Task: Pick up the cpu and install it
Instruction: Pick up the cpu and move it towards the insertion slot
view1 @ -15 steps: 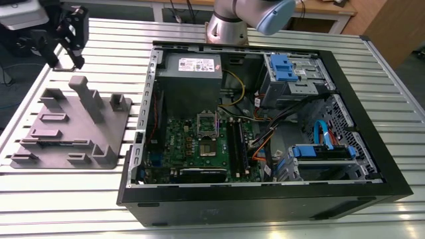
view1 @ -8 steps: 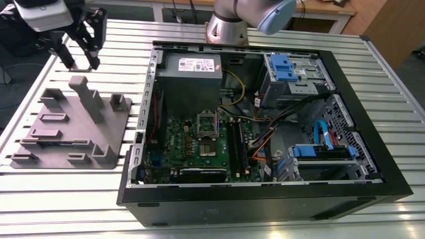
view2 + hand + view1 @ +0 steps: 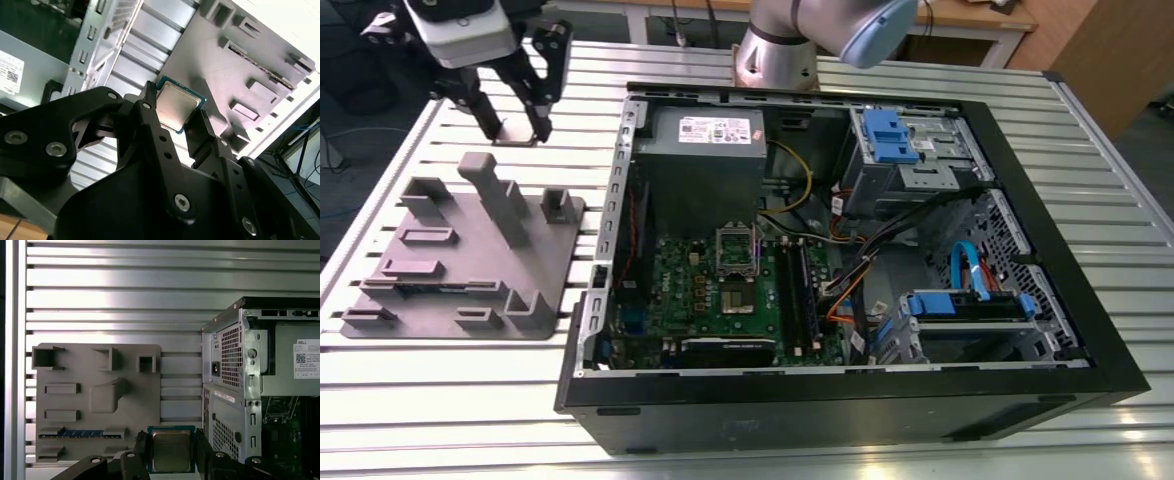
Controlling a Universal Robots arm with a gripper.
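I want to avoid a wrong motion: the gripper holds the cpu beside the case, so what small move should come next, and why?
Probably carry it toward the exterior view's right at this height. The gripper is shut on the cpu, above the table near the grey tray, while the cpu socket lies inside the computer case.

Ribbed silver metal tabletop [image 3: 440, 390] of long parallel slats, spanning the whole exterior view and catching bright light. Beyond its far edge, a pale wooden desk [image 3: 974, 15] on a white frame. At the exterior view's right, a brown wooden panel [image 3: 1114, 60]. Off the exterior view's left, dark floor [image 3: 347, 100]. In the first wrist view, slats [image 3: 125, 300] banded in shine and shadow.
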